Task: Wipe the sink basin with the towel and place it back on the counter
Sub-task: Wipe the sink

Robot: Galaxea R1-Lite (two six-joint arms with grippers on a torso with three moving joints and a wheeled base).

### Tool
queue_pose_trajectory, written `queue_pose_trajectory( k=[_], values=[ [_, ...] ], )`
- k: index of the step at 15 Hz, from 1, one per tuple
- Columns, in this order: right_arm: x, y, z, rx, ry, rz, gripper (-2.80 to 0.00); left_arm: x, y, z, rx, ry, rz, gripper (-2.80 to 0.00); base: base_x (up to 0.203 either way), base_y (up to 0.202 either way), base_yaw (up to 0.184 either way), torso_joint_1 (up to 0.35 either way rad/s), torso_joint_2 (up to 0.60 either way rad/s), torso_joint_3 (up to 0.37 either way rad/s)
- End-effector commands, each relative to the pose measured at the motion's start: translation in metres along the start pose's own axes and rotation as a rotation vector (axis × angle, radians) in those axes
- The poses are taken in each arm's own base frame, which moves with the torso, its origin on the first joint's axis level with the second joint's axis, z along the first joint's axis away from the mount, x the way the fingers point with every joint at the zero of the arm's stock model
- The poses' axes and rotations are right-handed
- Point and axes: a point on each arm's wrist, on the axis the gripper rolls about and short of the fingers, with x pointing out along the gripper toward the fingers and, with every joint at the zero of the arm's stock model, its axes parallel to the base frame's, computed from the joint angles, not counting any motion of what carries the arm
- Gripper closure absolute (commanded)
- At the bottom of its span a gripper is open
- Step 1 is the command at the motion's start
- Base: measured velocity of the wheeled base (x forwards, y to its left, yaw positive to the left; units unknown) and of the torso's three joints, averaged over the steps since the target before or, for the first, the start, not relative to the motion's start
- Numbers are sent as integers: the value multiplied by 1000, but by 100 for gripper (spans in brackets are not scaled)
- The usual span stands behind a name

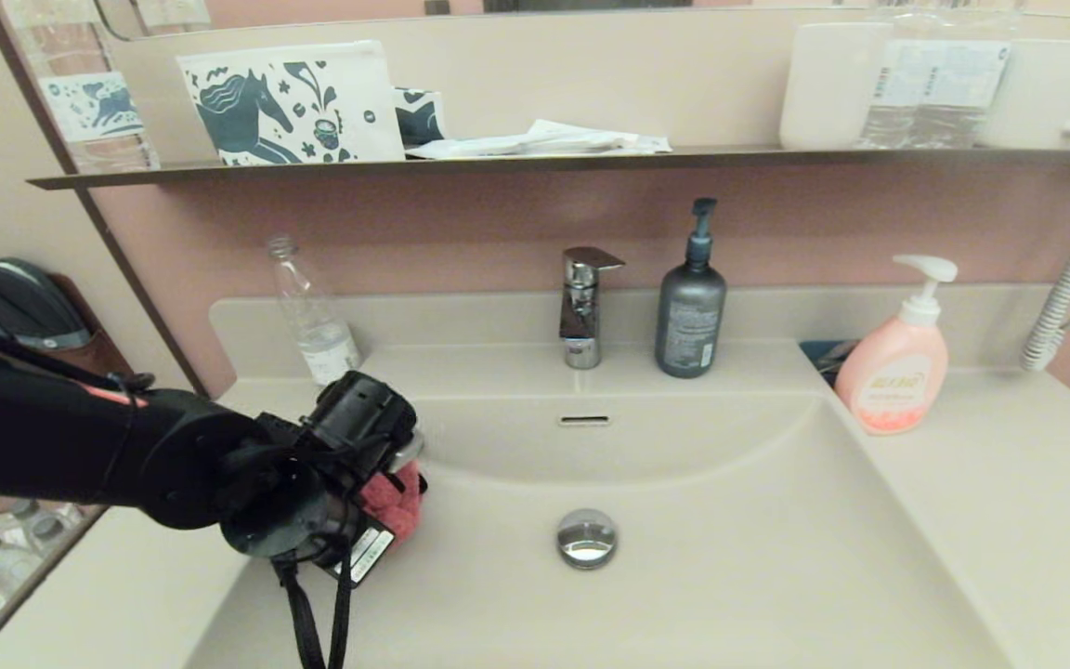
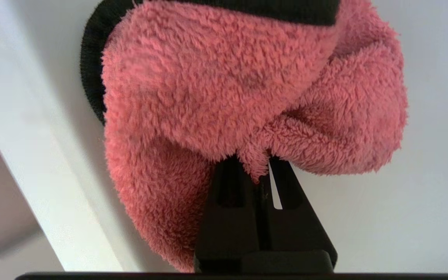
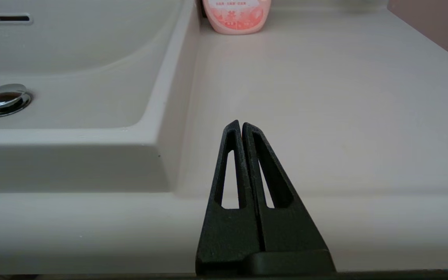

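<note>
The head view looks forward and down across the sink basin (image 1: 730, 557) toward the wall and tap (image 1: 583, 307). The left wrist view sits very near the towel (image 2: 247, 97), which fills most of it above the basin floor. The right wrist view looks low along the worktop (image 3: 325, 97) past the right pincer (image 3: 241, 124); it shares the drain plug (image 3: 3, 99) and pink soap bottle (image 3: 236, 15) with the head view.

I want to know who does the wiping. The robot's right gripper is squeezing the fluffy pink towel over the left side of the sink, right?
Not quite: it is the left gripper that is shut on the towel over the left side of the sink basin, as the head view and left wrist view show. The right gripper is shut on nothing, by the counter.
</note>
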Motion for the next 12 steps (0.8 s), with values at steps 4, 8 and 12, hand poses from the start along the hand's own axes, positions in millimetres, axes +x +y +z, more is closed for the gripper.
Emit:
queue_pose_trajectory(
  k=[4,8,12],
  values=[
    [0,0,0,0,0,0,0,-26,-33,1,-42,42,-73,0,0,0,0,0,0,0],
    [0,0,0,0,0,0,0,-38,-44,-5,-116,161,-126,0,0,0,0,0,0,0],
    [0,0,0,-1,0,0,0,-50,-53,-3,-167,252,-172,0,0,0,0,0,0,0]
  ],
)
